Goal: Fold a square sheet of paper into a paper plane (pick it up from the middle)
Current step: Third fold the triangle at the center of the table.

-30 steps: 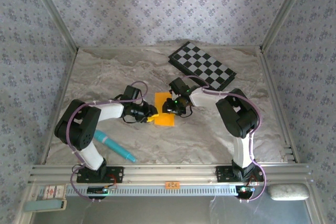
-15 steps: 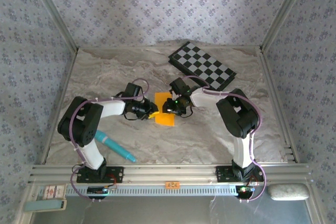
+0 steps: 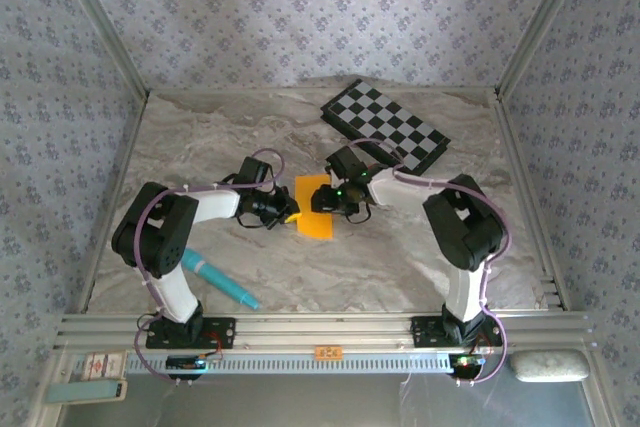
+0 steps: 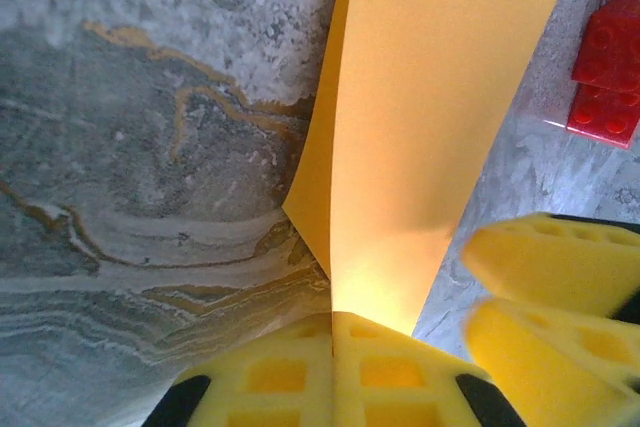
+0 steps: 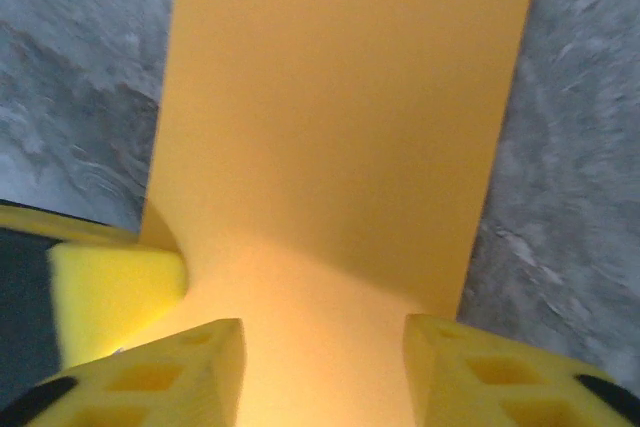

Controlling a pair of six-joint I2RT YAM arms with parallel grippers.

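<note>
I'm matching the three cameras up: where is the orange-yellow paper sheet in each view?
Top external: the thin orange-yellow paper sheet lies mid-table, nearer than the black-and-white checkerboard.
Left wrist: the sheet rises from bottom centre to the top edge, right of middle.
Right wrist: the sheet runs down the middle, top to bottom.
Shared landmark: the grey marbled tabletop around it.

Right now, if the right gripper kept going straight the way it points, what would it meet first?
The square sheet of paper: the open right gripper straddles it. Just beyond, probably the left gripper pinching the same sheet, though depth is unclear.
</note>
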